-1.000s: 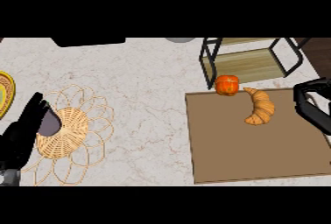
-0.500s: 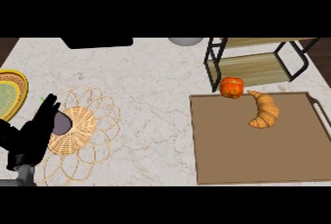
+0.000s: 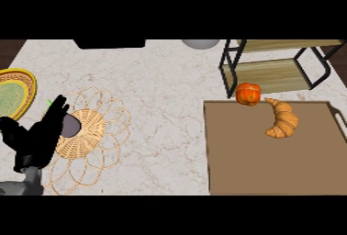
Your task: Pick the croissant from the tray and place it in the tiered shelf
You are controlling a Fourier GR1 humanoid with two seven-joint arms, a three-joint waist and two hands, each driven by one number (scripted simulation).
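The marble counter (image 3: pixel 163 92) carries a brown tray (image 3: pixel 271 160) at the right. On the tray near its far edge lies the croissant (image 3: pixel 282 119), with an orange pepper (image 3: pixel 248 93) just beside it at the rim. Behind the tray stands the tiered shelf (image 3: pixel 274 66), its wooden boards bare. At the left a woven wicker mat (image 3: pixel 92 137) lies beside a yellow plate (image 3: pixel 15 92). The left hand (image 3: pixel 37 140) rests over the mat's edge, fingers straight and released, grasping nothing.

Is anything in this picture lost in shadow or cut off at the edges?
Head view: light is even, with no glare on the counter. The croissant on the tray shows plainly. The tiered shelf is cut by the top edge. The left hand is a black shape with little detail. The right hand is out of view.
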